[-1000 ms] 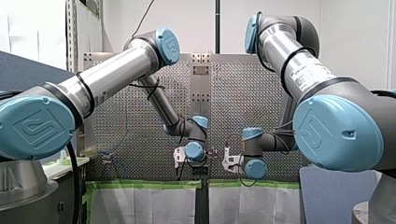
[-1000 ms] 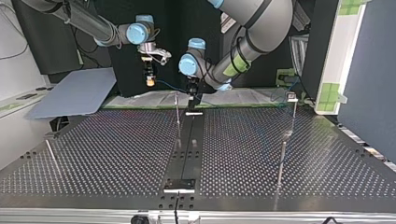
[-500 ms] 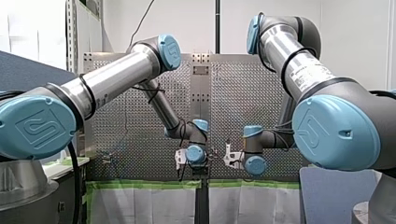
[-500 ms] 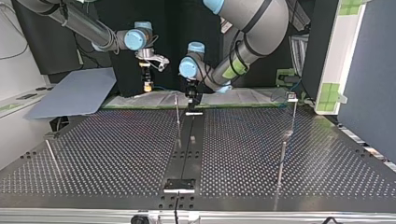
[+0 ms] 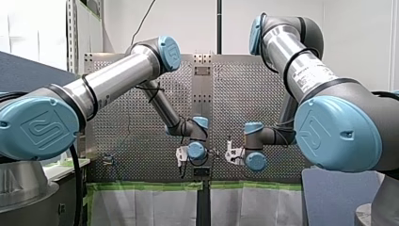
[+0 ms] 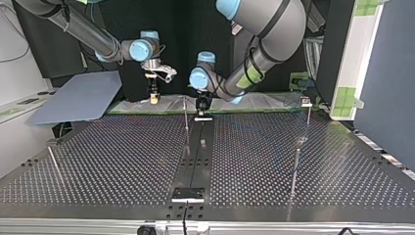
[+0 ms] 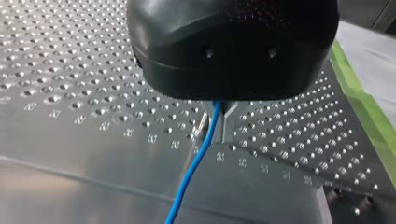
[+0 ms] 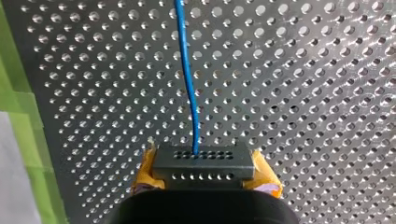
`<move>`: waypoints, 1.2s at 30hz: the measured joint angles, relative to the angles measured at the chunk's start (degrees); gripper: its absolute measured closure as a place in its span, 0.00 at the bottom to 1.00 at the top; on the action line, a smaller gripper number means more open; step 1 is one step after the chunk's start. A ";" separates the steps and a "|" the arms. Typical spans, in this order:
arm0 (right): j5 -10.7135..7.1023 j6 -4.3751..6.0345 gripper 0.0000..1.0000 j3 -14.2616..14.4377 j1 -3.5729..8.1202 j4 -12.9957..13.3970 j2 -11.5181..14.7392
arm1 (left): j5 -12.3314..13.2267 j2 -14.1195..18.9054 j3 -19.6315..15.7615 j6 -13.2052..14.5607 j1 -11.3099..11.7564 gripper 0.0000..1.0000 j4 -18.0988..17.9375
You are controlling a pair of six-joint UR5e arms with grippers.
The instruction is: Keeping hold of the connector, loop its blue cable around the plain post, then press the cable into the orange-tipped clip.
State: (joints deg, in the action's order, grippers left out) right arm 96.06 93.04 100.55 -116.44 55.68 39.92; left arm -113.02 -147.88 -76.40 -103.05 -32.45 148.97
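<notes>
**A:** Where is the connector?

**B:** In my right gripper (image 6: pixel 154 98). Its yellow pads (image 8: pixel 145 176) are pressed against the two ends of the connector (image 8: pixel 203 163), a dark block with two rows of small holes.

**A:** And the cable?

**B:** The blue cable (image 8: pixel 189 84) leaves the row of holes farther from that gripper and runs straight ahead of it, above the perforated table (image 8: pixel 303 70). In the left wrist view it comes out from under the black body of my left gripper (image 6: pixel 201 106) and trails away over the table.

**A:** Is the left one pinching it?

**B:** I cannot tell. The black body hides the spot where it would bite.

**A:** How do they stand to each other?

**B:** In the top view both hang at the table's edge nearest the arms. A thin post (image 6: pixel 186 122) stands beside the dark strip (image 6: pixel 195 161) down the table's middle. My left gripper is just beside the post, at one o'clock from it. My right gripper is at ten o'clock from it, a little apart. I cannot make out whether the cable touches the post.

**A:** And the clip?

**B:** A second post (image 6: pixel 308 120) with a small head stands at three o'clock from the first, well apart. It is too small to tell whether that is the clip.
</notes>
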 joint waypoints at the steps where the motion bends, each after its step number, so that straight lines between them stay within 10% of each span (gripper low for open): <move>1: -0.04 -0.01 1.00 -0.26 0.06 -0.14 0.01 | 0.01 0.01 0.06 -0.01 0.11 1.00 0.00; 36: -1.11 -0.65 1.00 -4.80 2.03 -5.25 0.03 | 0.04 -0.01 0.74 -0.03 2.17 1.00 0.98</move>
State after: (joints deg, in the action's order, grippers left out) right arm 94.94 92.39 95.75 -114.41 50.43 39.94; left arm -112.98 -147.88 -75.66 -103.09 -30.28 149.95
